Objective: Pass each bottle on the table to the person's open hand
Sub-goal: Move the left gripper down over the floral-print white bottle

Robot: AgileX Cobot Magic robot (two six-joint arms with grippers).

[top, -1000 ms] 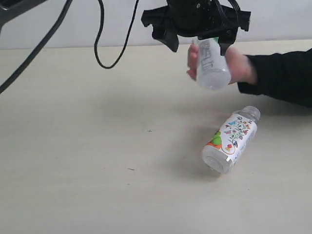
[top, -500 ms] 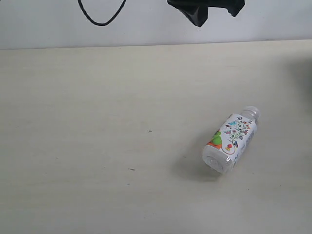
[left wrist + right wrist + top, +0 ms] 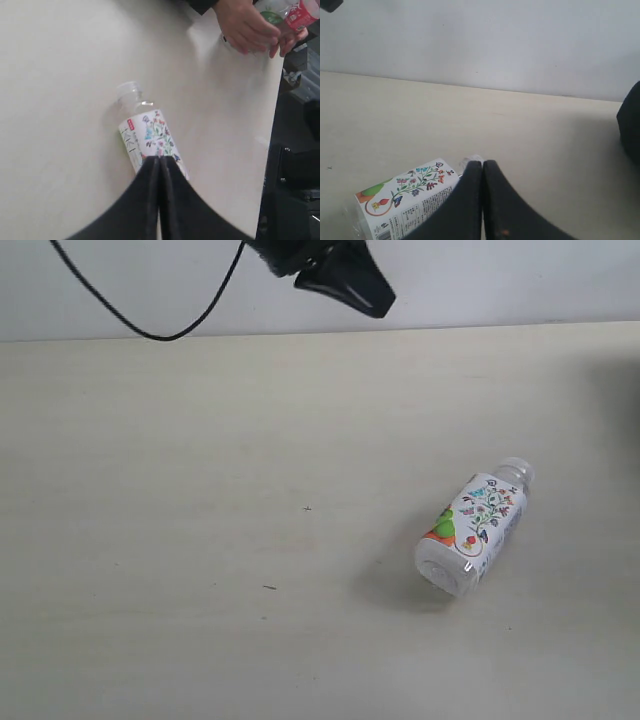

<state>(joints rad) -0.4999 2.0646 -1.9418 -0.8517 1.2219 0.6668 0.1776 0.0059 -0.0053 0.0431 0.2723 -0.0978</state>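
While farther left, end effector [image 3: 366, 296] aloft.

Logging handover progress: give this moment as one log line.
floral bottle: lying on table | left jaws: shut, empty | right jaws: shut, empty

Floral-labelled bottle [image 3: 147, 140] lies on its side on the pale table [image 3: 60, 75]
The left gripper [image 3: 159, 161] hangs over the bottle's base end with its black fingers pressed together, tip to tip. Well apart, near the table's edge, a person's hand [image 3: 247, 27] clasps a red-labelled bottle [image 3: 295, 10].
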